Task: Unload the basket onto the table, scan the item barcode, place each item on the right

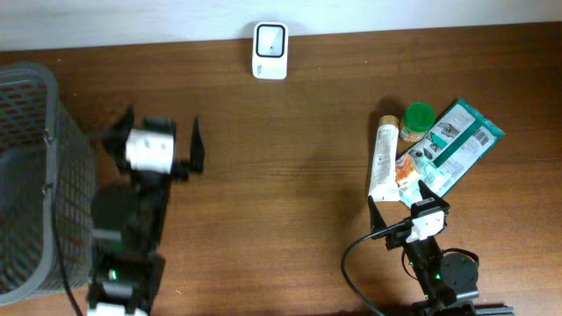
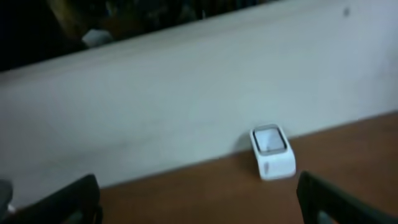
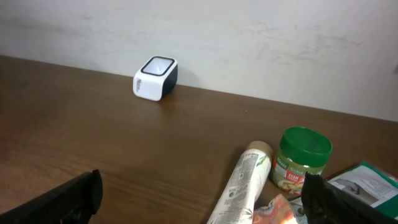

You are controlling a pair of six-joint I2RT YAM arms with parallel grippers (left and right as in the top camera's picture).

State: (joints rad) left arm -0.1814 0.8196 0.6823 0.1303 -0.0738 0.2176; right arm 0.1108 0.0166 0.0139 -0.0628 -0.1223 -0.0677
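- Overhead view, stage of task: we judge the scan not yet begun. No item is lifted, and nothing is in front of the small white box-shaped barcode scanner (image 1: 270, 50), which stands alone at the far edge of the brown wooden table (image 1: 290, 193), against the wall.
- Items for scanning: these lie in a cluster on the right. We list a white squeeze tube (image 1: 383, 162), a green-lidded jar (image 1: 417, 120) just beside its cap end, a teal-and-white flat packet (image 1: 461, 140) and an orange sachet (image 1: 406, 171) partly under the packet. All rest on the table, well apart from the scanner.
- Left over: picking one item, carrying it to the scanner, and turning its barcode to the window.
- Right gripper (image 1: 397, 195): jaws spread wide and empty. It sits low at the near end of the tube and points towards the cluster. Its own camera shows the tube and jar close ahead.
- Left gripper (image 1: 162, 118): jaws wide apart, holding nothing. It is raised beside a grey wire-mesh basket (image 1: 35, 175) and aimed at the scanner, which its camera frames between the fingers.
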